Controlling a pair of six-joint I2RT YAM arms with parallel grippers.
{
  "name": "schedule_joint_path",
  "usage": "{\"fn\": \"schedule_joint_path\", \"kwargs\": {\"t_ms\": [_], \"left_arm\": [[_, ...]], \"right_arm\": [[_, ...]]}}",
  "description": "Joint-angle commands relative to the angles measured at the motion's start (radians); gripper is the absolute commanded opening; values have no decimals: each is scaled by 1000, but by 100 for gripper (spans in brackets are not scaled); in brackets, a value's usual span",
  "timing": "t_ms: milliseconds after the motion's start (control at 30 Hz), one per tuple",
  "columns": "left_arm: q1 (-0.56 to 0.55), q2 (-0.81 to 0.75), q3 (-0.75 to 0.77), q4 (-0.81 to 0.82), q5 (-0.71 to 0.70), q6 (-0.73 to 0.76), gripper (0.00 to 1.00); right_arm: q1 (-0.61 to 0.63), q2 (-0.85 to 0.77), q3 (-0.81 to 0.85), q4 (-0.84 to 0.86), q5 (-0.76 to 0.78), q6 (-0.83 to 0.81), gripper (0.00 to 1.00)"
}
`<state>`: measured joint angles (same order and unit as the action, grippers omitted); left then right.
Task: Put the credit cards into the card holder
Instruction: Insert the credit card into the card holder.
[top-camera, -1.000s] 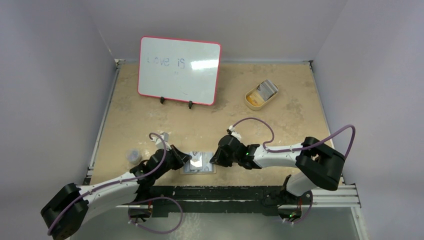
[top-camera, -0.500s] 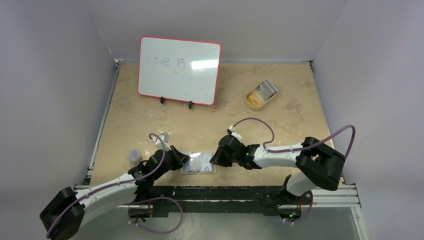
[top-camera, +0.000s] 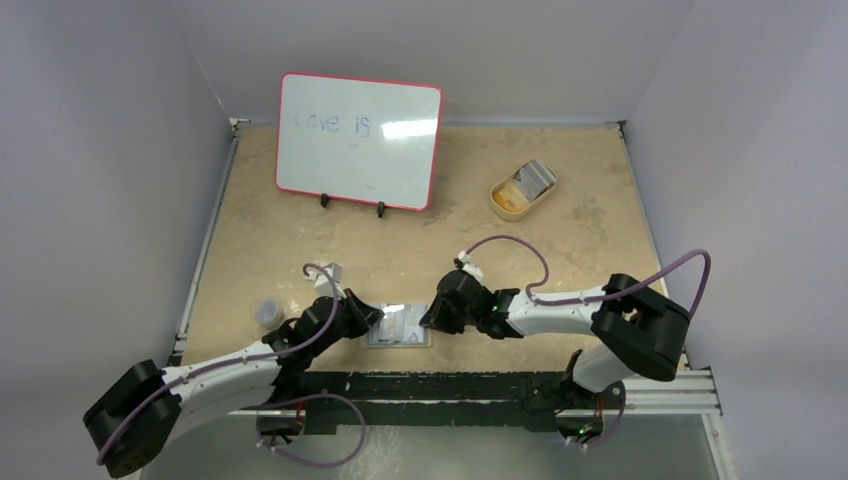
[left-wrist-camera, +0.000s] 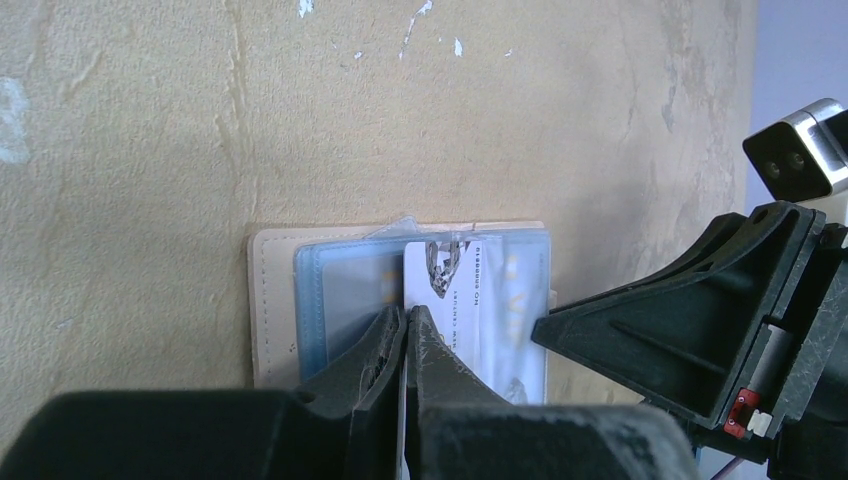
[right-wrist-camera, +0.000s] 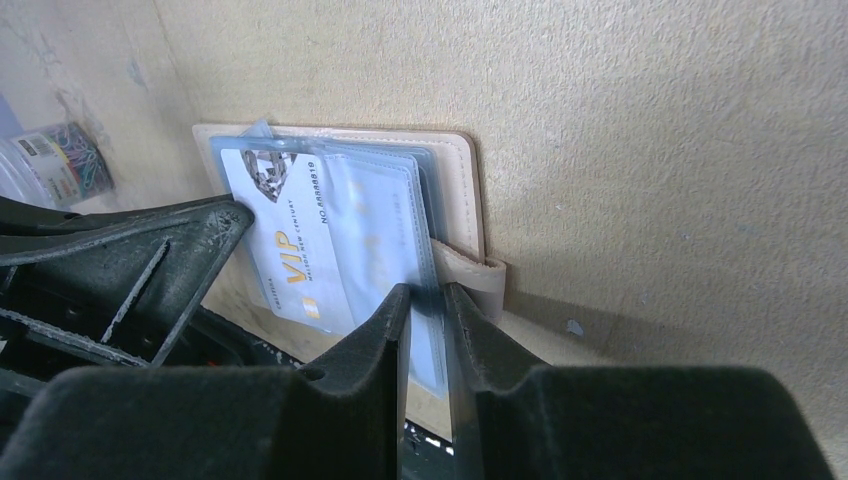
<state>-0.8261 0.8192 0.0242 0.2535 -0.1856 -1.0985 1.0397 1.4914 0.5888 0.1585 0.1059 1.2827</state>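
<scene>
Left wrist, credit card (left-wrist-camera: 462, 300) clamped in left gripper (left-wrist-camera: 404, 318)

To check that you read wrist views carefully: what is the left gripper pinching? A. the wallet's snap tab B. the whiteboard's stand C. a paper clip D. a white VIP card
D: in the left wrist view the left gripper is closed on the edge of the white VIP card, which lies over the card holder.

Tan card holder (right-wrist-camera: 462, 190) with bluish clear pockets (right-wrist-camera: 375, 220); white card (right-wrist-camera: 280, 230), gold VIP lettering; red-rimmed whiteboard (top-camera: 358, 155)
</scene>
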Motion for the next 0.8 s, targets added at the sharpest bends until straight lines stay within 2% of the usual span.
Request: {"fn": "schedule_joint_path", "kwargs": {"t_ms": [0,400,633,767], "left_arm": [[-5,-9,11,7,16,29,0],[-5,-56,120,-250,72,93,0],[-5,75,149,-152,104,119,0],[-5,73,160,-152,104,128,0]], "right_arm": [[-6,38,-14,-43,67,-12,21],[-6,27,-20,-51,69,-15,21],[-6,39,-21,-36,67,-21,21],[-5,40,-21,-35,66,-22,21]]}}
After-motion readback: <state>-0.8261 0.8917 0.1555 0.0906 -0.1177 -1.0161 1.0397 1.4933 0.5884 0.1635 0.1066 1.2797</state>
